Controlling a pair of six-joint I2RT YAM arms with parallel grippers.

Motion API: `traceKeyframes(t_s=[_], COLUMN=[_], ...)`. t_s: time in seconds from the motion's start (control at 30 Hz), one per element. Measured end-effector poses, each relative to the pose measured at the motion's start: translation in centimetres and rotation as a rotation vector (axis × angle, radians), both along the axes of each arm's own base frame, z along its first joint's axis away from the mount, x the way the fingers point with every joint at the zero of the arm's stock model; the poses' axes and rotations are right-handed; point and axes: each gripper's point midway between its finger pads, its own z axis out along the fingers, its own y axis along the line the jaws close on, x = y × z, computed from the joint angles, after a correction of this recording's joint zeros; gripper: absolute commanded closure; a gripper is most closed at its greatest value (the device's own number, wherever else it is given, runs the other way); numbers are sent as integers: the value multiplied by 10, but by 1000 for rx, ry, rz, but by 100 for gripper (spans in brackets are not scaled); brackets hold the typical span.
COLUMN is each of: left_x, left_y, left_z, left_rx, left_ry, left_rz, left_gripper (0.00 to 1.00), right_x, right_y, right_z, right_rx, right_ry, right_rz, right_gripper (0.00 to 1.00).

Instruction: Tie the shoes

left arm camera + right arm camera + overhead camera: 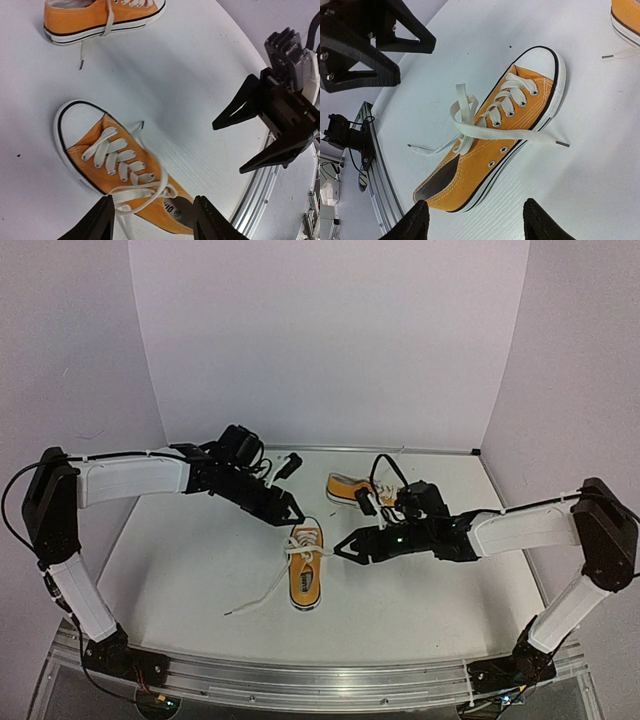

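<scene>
1. A metal rail [300, 677] runs along the front edge of the white table [190, 570].
2. The near shoe [306, 572] stands on its sole around the middle of the table, with its heel toward the rail and its white toe cap pointing away. Its white laces [470, 125] are loose. A slack loop lies over the tongue, and the two ends trail off onto the table, one on each side.
3. The right gripper [340, 552] hovers just to the right of this shoe. Its jaws are spread apart and hold nothing.
4. The left gripper [295, 517] hangs just beyond the toe of the same shoe. Its jaws are likewise spread and empty.
5. The far shoe [347, 488] sits farther back, behind the right gripper and well apart from the near shoe. One lace hangs down its side, with the tip resting on the table.
</scene>
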Motion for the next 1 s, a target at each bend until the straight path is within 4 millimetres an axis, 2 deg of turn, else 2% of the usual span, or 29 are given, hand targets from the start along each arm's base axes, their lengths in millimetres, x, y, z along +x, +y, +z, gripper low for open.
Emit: traceKeyframes(t_s=[0.17, 0.3, 0.4, 0.53, 0.77, 1.0], left_x=[9, 8, 6, 5, 4, 4], left_y=[22, 21, 20, 19, 17, 17], left_z=[-17, -31, -43, -50, -50, -50], left_rx=[56, 78, 90, 96, 90, 89], left_ry=[15, 35, 65, 81, 83, 81], left_rz=[25, 8, -3, -10, -23, -31], left_gripper=[47, 47, 47, 48, 48, 48], right_x=[16, 30, 36, 37, 43, 48], right_y=[14, 27, 32, 28, 20, 7], right_z=[-5, -10, -21, -38, -50, -91], right_rx=[-31, -29, -34, -62, -120, -250], right_ry=[-39, -44, -31, -16, -66, -69], right_rz=[38, 72, 97, 122, 132, 133], right_gripper=[35, 35, 40, 46, 52, 53])
